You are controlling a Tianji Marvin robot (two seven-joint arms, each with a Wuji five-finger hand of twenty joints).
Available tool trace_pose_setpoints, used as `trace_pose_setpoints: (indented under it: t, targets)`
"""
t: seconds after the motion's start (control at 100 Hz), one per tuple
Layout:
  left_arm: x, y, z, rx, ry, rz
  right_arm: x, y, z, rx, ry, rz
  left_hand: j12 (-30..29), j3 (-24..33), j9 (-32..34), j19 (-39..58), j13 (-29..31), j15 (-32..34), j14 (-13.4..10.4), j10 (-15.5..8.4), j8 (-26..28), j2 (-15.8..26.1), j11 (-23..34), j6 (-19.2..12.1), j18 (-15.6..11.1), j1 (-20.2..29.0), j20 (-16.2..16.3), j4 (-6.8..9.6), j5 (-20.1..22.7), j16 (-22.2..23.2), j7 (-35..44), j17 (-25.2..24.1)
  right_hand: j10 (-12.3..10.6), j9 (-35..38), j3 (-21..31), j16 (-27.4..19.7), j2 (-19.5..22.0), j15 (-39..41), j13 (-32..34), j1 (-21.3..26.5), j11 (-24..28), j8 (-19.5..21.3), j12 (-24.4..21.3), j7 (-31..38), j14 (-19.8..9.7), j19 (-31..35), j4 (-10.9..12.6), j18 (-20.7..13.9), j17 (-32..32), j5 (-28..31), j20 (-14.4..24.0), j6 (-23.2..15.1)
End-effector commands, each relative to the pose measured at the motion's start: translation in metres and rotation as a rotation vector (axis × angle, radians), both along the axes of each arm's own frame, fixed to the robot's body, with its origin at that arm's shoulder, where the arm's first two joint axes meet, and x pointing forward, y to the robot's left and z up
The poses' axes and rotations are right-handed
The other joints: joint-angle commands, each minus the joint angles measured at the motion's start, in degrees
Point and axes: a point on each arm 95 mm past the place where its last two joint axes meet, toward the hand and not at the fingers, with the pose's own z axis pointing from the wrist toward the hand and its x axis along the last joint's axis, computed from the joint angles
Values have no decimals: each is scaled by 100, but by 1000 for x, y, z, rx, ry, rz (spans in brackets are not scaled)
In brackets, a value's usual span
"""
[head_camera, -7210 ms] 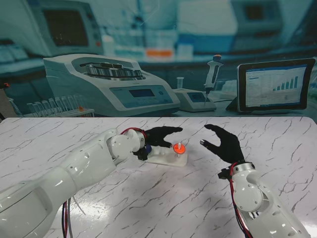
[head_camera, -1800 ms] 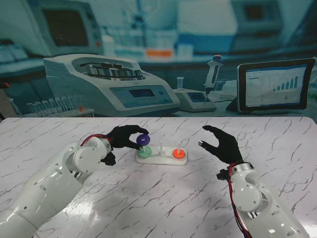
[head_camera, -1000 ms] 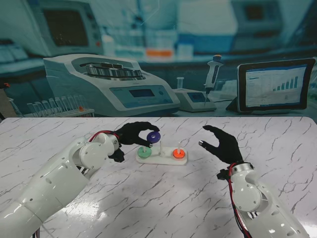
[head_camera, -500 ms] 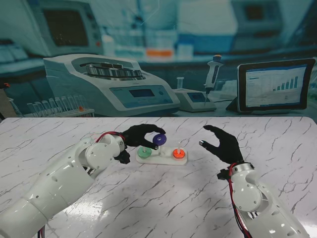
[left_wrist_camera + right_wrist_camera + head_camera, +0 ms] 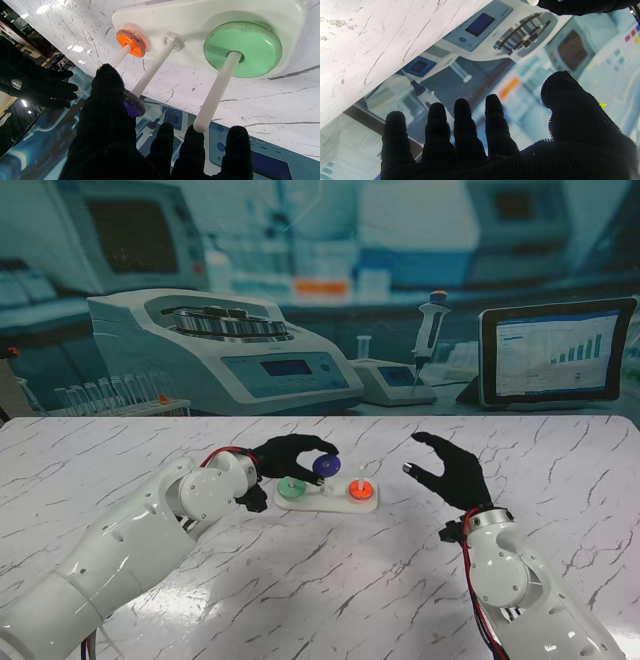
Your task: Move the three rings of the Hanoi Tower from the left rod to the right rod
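The white tower base [image 5: 335, 502] lies mid-table with three upright rods. A wide green ring [image 5: 291, 489] [image 5: 242, 48] rests at the foot of the left rod. A small orange ring [image 5: 360, 491] [image 5: 130, 46] sits at the foot of the right rod. My left hand [image 5: 292, 455] [image 5: 110, 130] is wide open with the purple ring [image 5: 325, 465] [image 5: 133, 103] between its fingertips, holding it at the top of the middle rod [image 5: 152, 68]. My right hand [image 5: 455, 470] [image 5: 495, 135] hovers open to the right of the base, holding nothing.
A printed lab backdrop with a centrifuge [image 5: 225, 350], a pipette [image 5: 430, 325] and a tablet [image 5: 555, 352] stands behind the marble table [image 5: 330, 590]. The far table edge runs just behind the tower.
My left hand lifted the purple ring off the left rod and carried it right to the middle rod's top. The right hand has stayed still.
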Motion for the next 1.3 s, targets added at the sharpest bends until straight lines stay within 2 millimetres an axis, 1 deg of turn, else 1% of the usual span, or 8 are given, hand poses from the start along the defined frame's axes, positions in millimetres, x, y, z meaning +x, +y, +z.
trace_pose_setpoints:
  t: [0.0,0.4,0.95,1.29]
  targets:
    - [-1,-6,1,-9,2,-28,-2,4,-3,12,4,4,42,124,135,99,40,29,-23,-30,160,496,-29,-135,127,333,42,-88,546,50,513,-15,-20,38,-91,69,64,66,119,11,36,-22,-16,79,1,-54,98,-45,-60,158,64,29]
    - [0,-5,-2,11,12,-28,-2,4,-3,12,4,4,43,126,129,108,39,31,-23,-28,157,493,-29,-136,130,346,45,-85,543,53,518,-9,-63,30,-72,82,53,96,125,-21,59,-24,-11,81,-33,-41,95,-71,-43,167,70,-6]
    - [2,-4,-4,21,22,-14,-2,4,-3,12,5,4,46,127,119,149,42,39,-28,-27,150,499,-26,-121,107,356,67,-84,528,59,515,7,18,17,-77,62,59,58,91,30,18,-25,-25,73,23,-62,96,-42,-80,149,62,69]
    - [3,-1,-7,24,33,7,-2,4,-3,11,5,6,50,129,118,184,51,50,-21,-23,145,485,-22,-95,117,371,89,-80,520,67,514,9,-26,40,-89,70,60,63,117,6,33,-22,-15,81,-7,-54,97,-48,-59,163,63,29]
